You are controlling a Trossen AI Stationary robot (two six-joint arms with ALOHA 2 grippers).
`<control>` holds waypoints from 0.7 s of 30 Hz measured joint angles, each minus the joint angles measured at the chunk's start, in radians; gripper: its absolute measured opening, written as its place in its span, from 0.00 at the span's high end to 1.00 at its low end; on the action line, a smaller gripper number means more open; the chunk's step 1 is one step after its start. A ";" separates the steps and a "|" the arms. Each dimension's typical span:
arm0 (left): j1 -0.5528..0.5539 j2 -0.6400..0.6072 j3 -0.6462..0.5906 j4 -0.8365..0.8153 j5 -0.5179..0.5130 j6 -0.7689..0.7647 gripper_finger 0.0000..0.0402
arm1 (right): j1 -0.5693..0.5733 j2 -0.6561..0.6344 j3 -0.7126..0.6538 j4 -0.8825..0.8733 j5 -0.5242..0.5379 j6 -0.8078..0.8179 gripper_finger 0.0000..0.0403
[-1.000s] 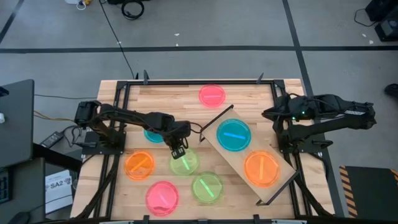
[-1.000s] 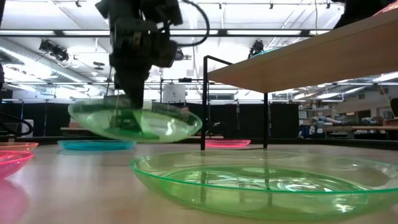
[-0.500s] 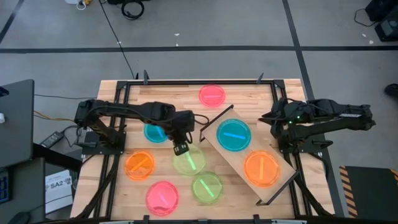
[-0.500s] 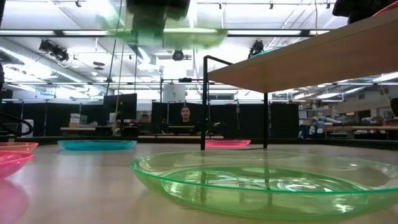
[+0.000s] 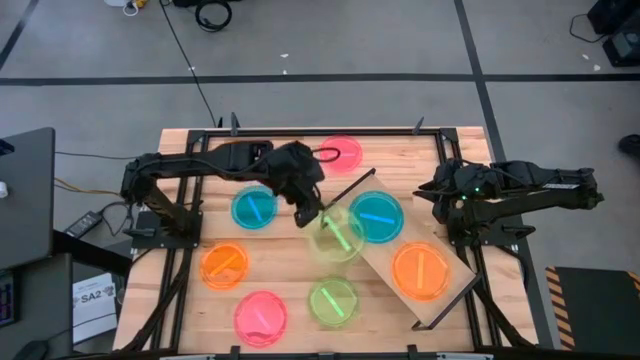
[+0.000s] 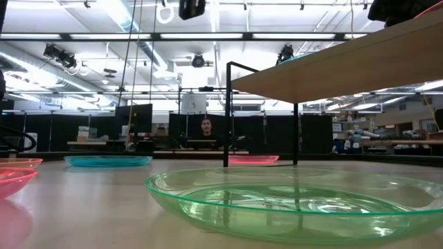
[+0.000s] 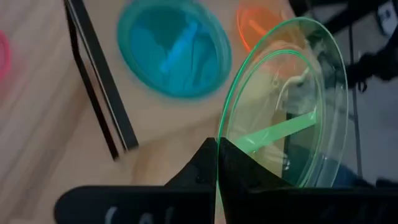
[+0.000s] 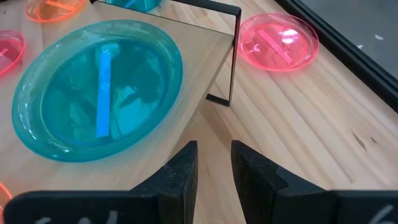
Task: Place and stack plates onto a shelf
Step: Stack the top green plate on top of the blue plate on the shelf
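Left gripper (image 5: 318,218) carries a green plate (image 5: 337,236) toward the shelf (image 5: 455,283).

Its jaws are clamped narrow on the plate's rim, the plate hanging at the shelf's near end, beside the blue plate (image 5: 376,217); 1 orange plate (image 5: 421,270) sits farther along the plank, which runs diagonally away from the jaws. The right gripper (image 8: 212,167) waits partly open, empty, beside the shelf near the blue plate.
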 joint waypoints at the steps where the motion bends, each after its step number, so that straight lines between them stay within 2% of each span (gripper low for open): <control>1: 0.010 0.000 0.000 0.017 0.000 -0.002 0.98 | 0.000 0.000 0.000 0.000 0.000 0.000 0.75; 10: 0.083 0.041 -0.002 0.186 -0.012 -0.053 0.98 | 0.000 0.000 0.000 0.000 0.000 0.001 0.75; 15: 0.088 0.100 -0.001 0.296 -0.012 -0.056 0.98 | 0.000 0.000 0.000 0.002 -0.002 0.002 0.74; 21: 0.087 0.174 -0.002 0.334 -0.012 -0.078 0.98 | 0.000 0.000 0.000 0.008 -0.003 0.000 0.74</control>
